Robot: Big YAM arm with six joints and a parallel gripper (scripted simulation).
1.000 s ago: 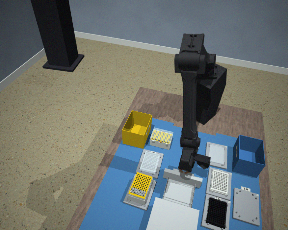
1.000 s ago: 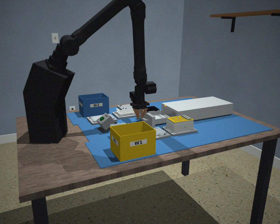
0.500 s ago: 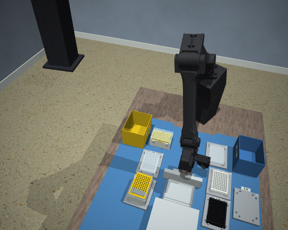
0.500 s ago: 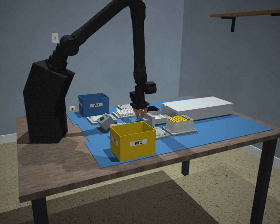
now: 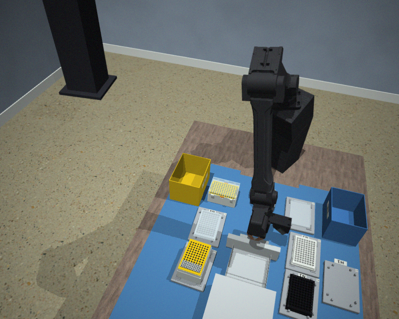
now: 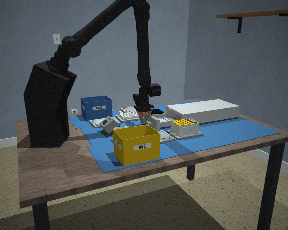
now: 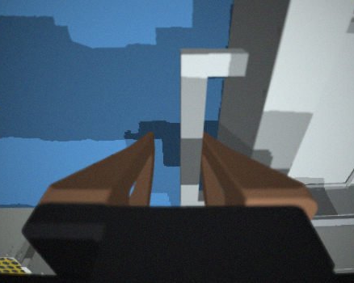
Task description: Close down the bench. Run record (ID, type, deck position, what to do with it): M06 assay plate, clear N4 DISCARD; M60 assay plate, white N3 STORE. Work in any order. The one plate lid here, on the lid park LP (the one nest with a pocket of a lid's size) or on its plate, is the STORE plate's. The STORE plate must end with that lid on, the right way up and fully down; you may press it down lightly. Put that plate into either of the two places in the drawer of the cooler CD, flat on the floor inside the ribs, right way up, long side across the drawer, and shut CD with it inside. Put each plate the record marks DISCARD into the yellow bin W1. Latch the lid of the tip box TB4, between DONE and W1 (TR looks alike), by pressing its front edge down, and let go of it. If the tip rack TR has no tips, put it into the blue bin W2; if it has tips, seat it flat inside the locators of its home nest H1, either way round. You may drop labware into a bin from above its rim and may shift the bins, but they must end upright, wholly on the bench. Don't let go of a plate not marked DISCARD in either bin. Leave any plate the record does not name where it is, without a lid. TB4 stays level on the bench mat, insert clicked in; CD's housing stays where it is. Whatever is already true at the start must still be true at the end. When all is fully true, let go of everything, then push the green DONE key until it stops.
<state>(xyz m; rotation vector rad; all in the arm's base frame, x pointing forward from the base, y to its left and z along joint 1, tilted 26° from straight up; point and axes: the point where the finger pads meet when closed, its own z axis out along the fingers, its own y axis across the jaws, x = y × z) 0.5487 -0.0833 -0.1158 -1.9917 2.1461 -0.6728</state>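
item: gripper (image 7: pixel 178 170), fingers part-way apart, straddling the drawer handle (image 7: pixel 192 121) without clamping it; nothing held.
item: cooler cd drawer (image 5: pixel 247 265), pulled open, no plate seen inside.
item: white assay plate (image 5: pixel 304 253) on its nest beyond, unlidded.
step judged: opening cd. next: lift clear of the handle, fetch lid (image 5: pixel 300 213).

Matte black arm (image 6: pixel 142 44), brown-fingered hand (image 6: pixel 144 116)
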